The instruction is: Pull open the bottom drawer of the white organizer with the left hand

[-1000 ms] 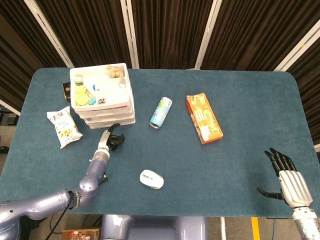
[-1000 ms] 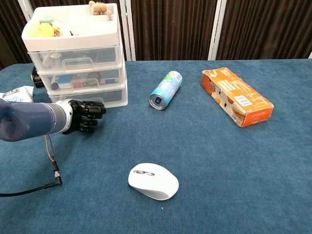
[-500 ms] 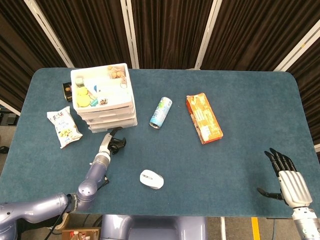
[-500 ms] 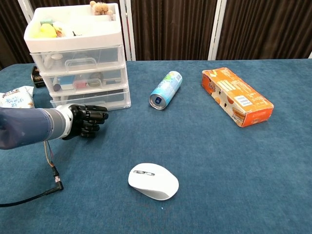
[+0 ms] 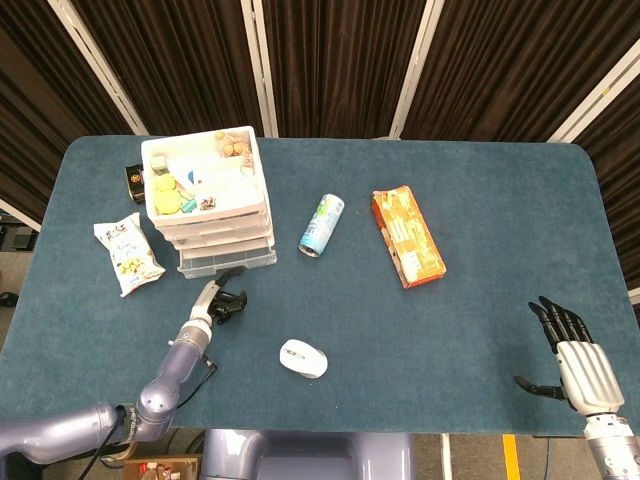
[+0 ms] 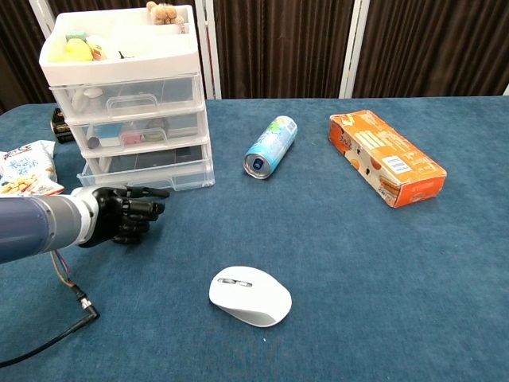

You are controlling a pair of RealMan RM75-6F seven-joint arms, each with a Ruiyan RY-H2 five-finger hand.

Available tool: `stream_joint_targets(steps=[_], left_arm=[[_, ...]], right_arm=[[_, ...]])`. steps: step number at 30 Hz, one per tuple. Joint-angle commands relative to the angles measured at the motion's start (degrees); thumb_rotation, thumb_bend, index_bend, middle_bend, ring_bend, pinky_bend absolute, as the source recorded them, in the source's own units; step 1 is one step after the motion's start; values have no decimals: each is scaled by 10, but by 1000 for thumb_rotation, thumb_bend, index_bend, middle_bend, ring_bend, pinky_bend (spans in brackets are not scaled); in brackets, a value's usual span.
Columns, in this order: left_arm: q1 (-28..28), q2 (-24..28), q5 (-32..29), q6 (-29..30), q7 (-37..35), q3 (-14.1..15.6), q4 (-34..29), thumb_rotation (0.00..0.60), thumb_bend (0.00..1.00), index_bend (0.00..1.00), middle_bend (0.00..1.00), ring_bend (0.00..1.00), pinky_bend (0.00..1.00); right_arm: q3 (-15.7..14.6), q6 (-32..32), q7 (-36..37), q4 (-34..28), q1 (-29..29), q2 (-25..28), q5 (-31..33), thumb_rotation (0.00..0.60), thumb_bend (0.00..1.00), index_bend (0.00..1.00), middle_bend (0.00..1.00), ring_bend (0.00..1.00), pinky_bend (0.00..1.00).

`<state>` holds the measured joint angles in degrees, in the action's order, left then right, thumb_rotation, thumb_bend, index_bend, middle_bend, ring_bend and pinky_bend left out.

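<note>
The white organizer stands at the table's back left, its open top tray full of small items. Its bottom drawer sticks out a little past the two drawers above. My left hand lies just in front of that drawer with its fingers curled. One finger reaches up to the drawer's front lower lip. My right hand rests far off at the front right corner, fingers spread and holding nothing; only the head view shows it.
A can lies on its side right of the organizer. An orange box lies further right. A white mouse sits front centre. A snack bag lies left of the organizer.
My left hand has drawn back toward the table's front, and the bottom drawer has slid out with it. The organizer shifted slightly. The right hand has not moved.
</note>
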<state>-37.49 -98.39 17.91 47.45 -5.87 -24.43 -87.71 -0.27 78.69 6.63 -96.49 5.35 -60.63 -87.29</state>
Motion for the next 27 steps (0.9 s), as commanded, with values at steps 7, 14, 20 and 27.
stream_joint_targets(steps=[7, 14, 20, 27], left_arm=[[26, 76, 81, -24, 27, 47, -62, 600, 579, 161, 970, 934, 963], [41, 114, 193, 15, 53, 73, -97, 600, 578, 212, 976, 935, 963], [15, 112, 248, 109, 167, 89, -84, 600, 577, 222, 968, 925, 961], [-53, 94, 148, 167, 349, 78, -72, 600, 578, 218, 979, 935, 965]], right_arm=[[0, -6, -8, -1, 2, -1, 3, 600, 108, 0, 0, 0, 65], [0, -4, -11, -2, 1, -3, 6, 600, 109, 0, 0, 0, 65], [0, -6, -14, -2, 2, -3, 7, 600, 108, 0, 0, 0, 65], [0, -6, -13, -3, 1, -2, 7, 600, 109, 0, 0, 0, 65]])
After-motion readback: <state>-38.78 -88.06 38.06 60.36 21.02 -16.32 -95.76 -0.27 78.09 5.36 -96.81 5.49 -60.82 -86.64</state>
